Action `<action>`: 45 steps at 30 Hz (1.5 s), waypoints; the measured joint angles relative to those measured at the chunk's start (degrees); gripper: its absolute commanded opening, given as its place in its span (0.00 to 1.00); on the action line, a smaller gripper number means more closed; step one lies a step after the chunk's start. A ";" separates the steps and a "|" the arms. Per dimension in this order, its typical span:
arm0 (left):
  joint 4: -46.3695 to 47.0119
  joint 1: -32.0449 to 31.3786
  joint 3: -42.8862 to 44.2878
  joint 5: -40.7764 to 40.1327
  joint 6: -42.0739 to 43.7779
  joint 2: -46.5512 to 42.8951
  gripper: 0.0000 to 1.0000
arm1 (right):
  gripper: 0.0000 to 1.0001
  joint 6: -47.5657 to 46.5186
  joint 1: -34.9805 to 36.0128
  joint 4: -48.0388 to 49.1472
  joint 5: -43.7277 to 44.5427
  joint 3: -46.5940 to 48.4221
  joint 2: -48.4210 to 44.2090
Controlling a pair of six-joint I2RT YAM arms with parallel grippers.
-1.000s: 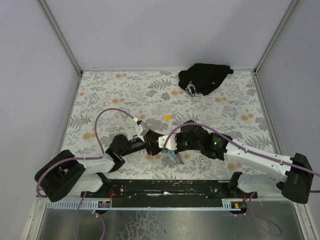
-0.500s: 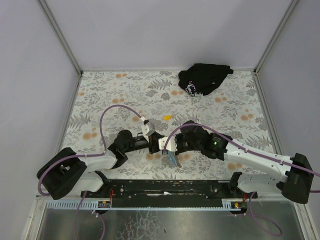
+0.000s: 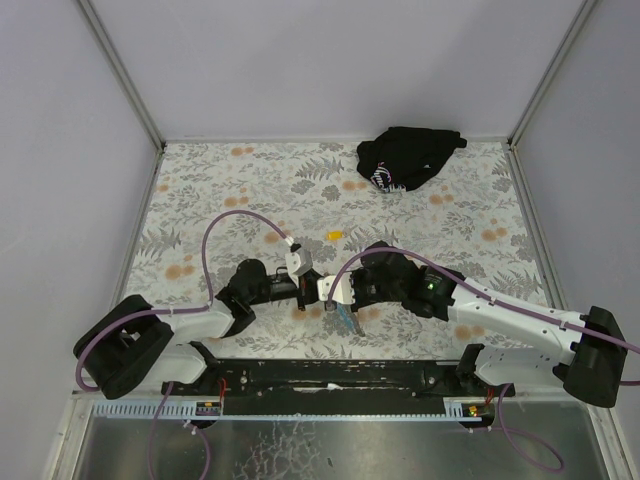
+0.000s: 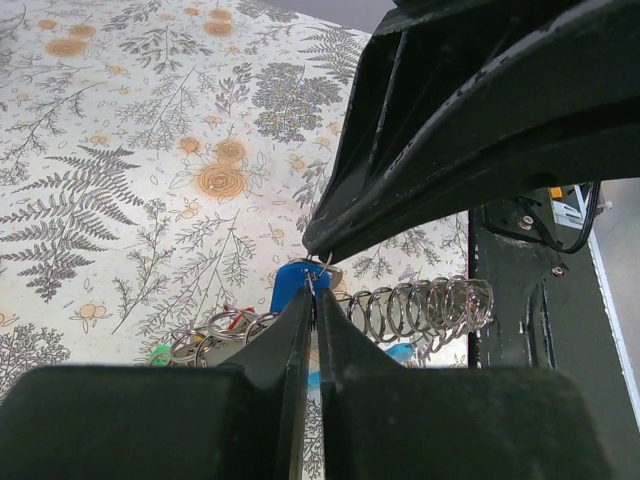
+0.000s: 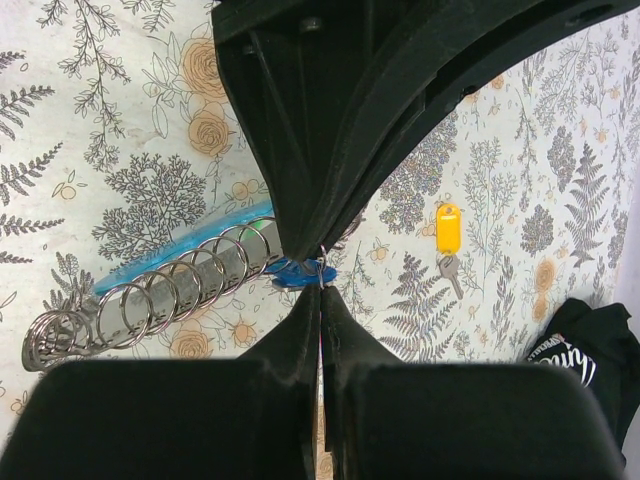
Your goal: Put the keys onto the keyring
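My two grippers meet tip to tip low over the table near its middle. In the left wrist view my left gripper [image 4: 313,287] is shut, pinching a thin wire ring [image 4: 326,262] that carries the keys' blue tag [image 4: 293,282]. From the other side my right gripper [image 5: 320,287] is shut on that same small ring, just above the blue tag [image 5: 298,272]. A stretched silvery coil of ring wire [image 4: 425,305] lies beside them around the light-blue and grey strap [image 5: 185,245]. More rings with red and green tags [image 4: 205,338] lie to the left. In the top view both grippers [image 3: 318,298] hide the ring.
A loose key with a yellow tag [image 5: 449,232] lies on the floral cloth beyond the grippers, also seen from above as a yellow tag [image 3: 334,235]. A black cloth bundle [image 3: 405,157] sits at the back right. Grey walls close the table's sides.
My left gripper has closed from half open to shut on the small ring. The right arm has stayed still and shut.
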 measured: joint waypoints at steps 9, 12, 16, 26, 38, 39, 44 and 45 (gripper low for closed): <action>4.00 -0.04 -2.67 -7.21 -7.41 -1.14 0.00 | 0.00 0.02 0.04 5.31 0.17 -4.00 -2.34; 6.38 -0.09 -4.13 -10.14 -11.65 -1.25 0.00 | 0.00 0.00 0.11 9.35 -0.17 -6.54 -3.21; 9.03 -0.42 -5.57 -13.73 -15.80 -1.18 0.00 | 0.00 0.00 0.11 14.19 -0.28 -9.27 -3.98; 21.09 -2.21 -9.51 -22.53 -23.58 5.01 0.00 | 0.00 0.15 0.22 23.10 -1.07 -13.77 -1.38; 26.05 -2.67 -11.39 -26.12 -24.85 5.60 0.06 | 0.00 -0.79 0.87 25.05 0.44 -13.57 -0.79; 26.27 -2.67 -11.52 -26.08 -24.72 5.51 0.10 | 0.00 -0.96 0.92 24.61 0.48 -13.35 -0.92; 26.62 -2.60 -12.15 -26.01 -22.97 2.93 0.29 | 0.00 -2.03 0.96 18.95 2.16 -11.17 -1.73; 26.49 -2.56 -12.22 -25.92 -22.53 1.97 0.32 | 0.00 -2.25 0.96 18.18 2.40 -10.86 -1.79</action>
